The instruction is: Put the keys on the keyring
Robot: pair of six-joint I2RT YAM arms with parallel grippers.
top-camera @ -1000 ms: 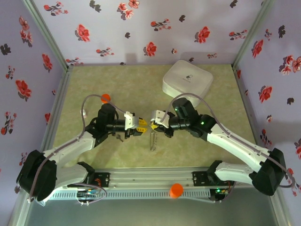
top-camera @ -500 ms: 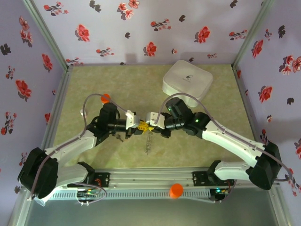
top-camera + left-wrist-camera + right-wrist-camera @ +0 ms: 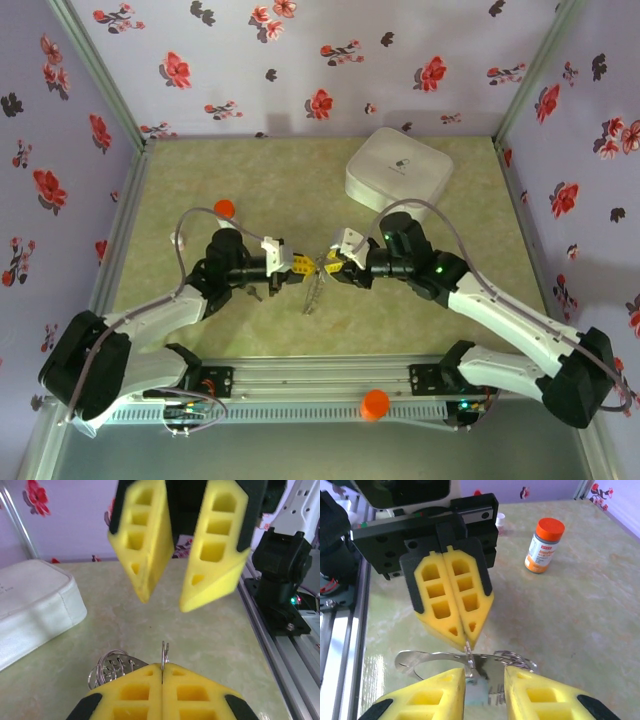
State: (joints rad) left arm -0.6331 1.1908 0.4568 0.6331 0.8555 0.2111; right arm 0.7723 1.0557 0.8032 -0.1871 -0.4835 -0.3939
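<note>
My left gripper (image 3: 300,266) (image 3: 162,666) is shut on the keyring (image 3: 164,652), a thin metal ring seen edge-on just past its yellow pads. A flat silver piece (image 3: 435,658) and a bunch of small wire loops (image 3: 107,666) hang with the ring. In the top view the whole thing dangles as a thin metal strand (image 3: 313,290) above the table. My right gripper (image 3: 333,264) (image 3: 485,677) faces the left one tip to tip, open, its pads on either side of the flat silver piece. A small dark item (image 3: 257,292) by the left arm may be one of the keys.
A white rounded-square box (image 3: 398,170) stands at the back right. An orange-capped vial (image 3: 545,545) stands behind the left arm. An orange cap (image 3: 375,403) rests on the front rail (image 3: 320,385). Flowered walls close in the table on three sides.
The left gripper has shut on the ring. The right gripper, shut before, has opened and drawn back slightly to the right. The dangling strand has shifted left, under the left fingertips.
</note>
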